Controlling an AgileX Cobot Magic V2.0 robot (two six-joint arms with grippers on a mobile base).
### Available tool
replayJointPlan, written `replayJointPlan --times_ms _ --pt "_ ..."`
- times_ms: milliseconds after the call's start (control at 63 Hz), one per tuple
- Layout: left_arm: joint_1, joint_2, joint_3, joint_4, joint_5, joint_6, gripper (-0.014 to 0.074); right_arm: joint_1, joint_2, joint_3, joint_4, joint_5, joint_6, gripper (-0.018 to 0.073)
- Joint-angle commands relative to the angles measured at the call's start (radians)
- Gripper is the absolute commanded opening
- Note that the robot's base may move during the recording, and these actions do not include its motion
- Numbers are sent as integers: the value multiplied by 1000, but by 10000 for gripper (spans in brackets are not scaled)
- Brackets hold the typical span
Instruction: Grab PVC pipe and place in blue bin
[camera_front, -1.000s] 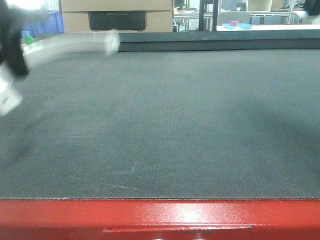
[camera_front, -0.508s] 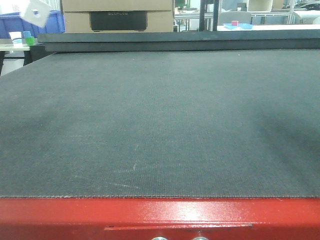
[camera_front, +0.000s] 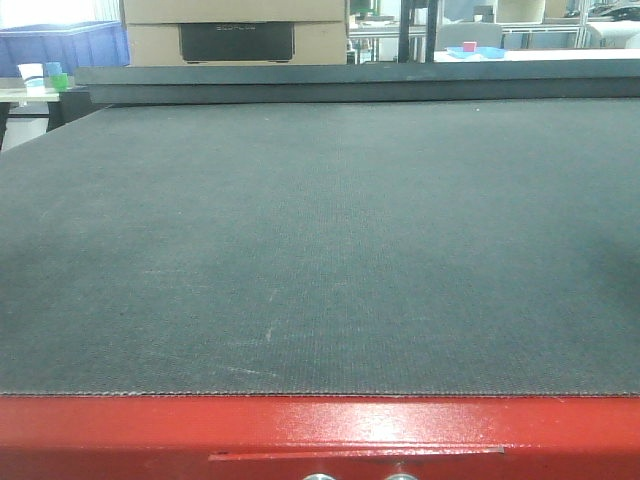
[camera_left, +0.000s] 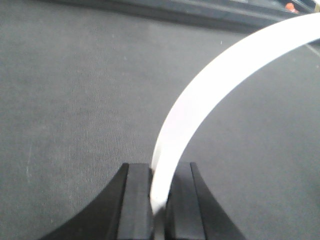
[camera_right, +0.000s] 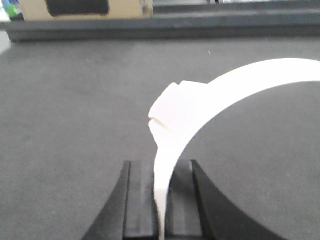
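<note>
Plenty of room here tbh. Ahead of the left gripper (camera_left: 159, 167) fingers (camera_left: 137, 200), the gray mat (camera_left: 75, 100) runs bare to the dark raised ledge (camera_left: 200, 12) at the far edge, and it's wide open to their left too. The PVC pipe (camera_left: 210, 85) pinched between them arcs up and off to the right, so that side is taken.

Same deal at the right gripper (camera_right: 160, 165). There's open mat ahead and left of its fingers (camera_right: 137, 200), while a second white pipe (camera_right: 200, 107) with a chunky joint just above the fingertips swings right. Past the ledge (camera_right: 175, 27), ahead-left, a cardboard box (camera_right: 80, 7) blocks things.
</note>
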Motion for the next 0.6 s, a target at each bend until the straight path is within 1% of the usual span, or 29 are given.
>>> replayJointPlan --times_ms 0,95,190,254,349,460,524,587 --pt "5 -23 0 6 -58 -7 -111 12 -9 -11 -1 -38 -37 -161" --pt "5 -43 0 6 -91 -7 -111 25 -9 -22 -1 -35 -53 -161" --pt "5 -57 0 25 -131 -7 -111 26 -9 -52 9 36 -101 -161" --pt "5 -59 0 27 -147 -7 -111 26 -9 -89 54 95 -149 -161" --pt "5 -59 0 27 -152 -7 -111 26 -3 -156 154 201 -251 -161" --pt "5 -59 0 27 -152 -7 -111 26 25 -211 229 341 -357 -161" --pt "5 -57 0 27 -152 -7 -111 26 32 -215 277 318 -363 -161" --pt "5 -57 0 27 -152 -7 -111 26 30 -215 294 262 -366 -161"
